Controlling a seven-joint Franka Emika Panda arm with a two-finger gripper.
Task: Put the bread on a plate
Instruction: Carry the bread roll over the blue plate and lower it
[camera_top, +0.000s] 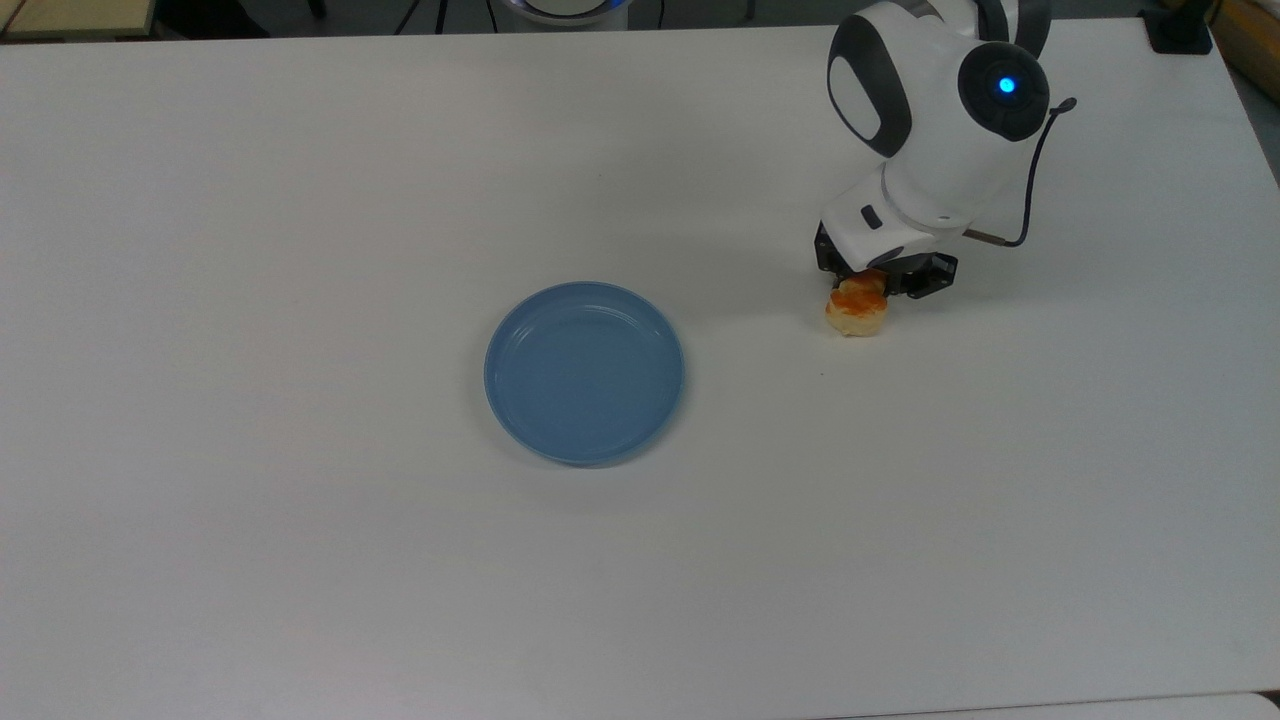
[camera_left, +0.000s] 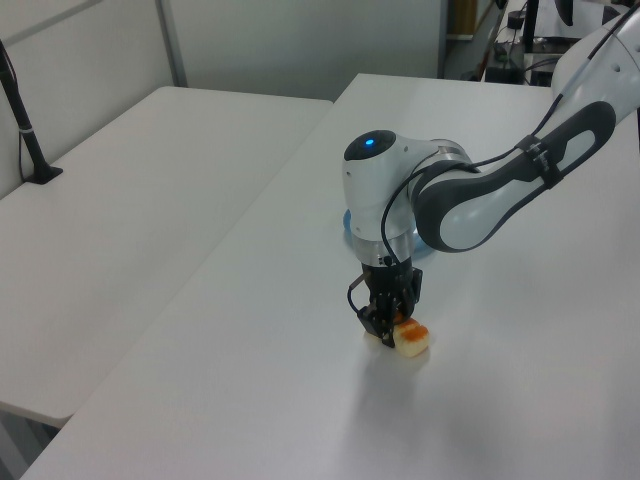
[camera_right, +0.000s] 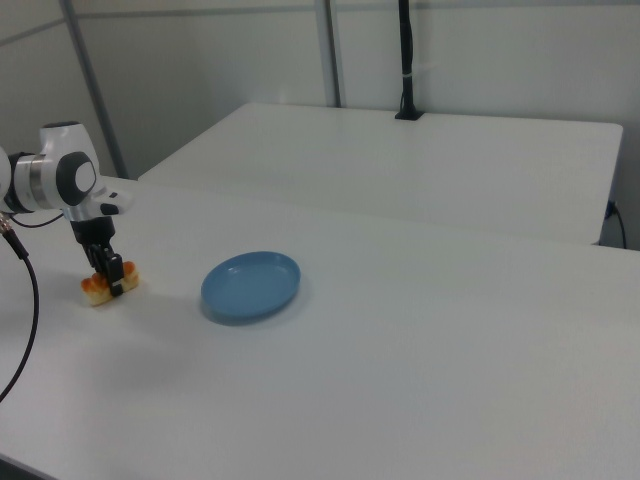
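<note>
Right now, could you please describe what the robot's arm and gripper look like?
The arm is glossy white with rounded segments and dark grey or black joint panels. A round blue light glows on its dark wrist cap. A thin dark cable loops along the wrist. The gripper has a white body and small black fingers.
</note>
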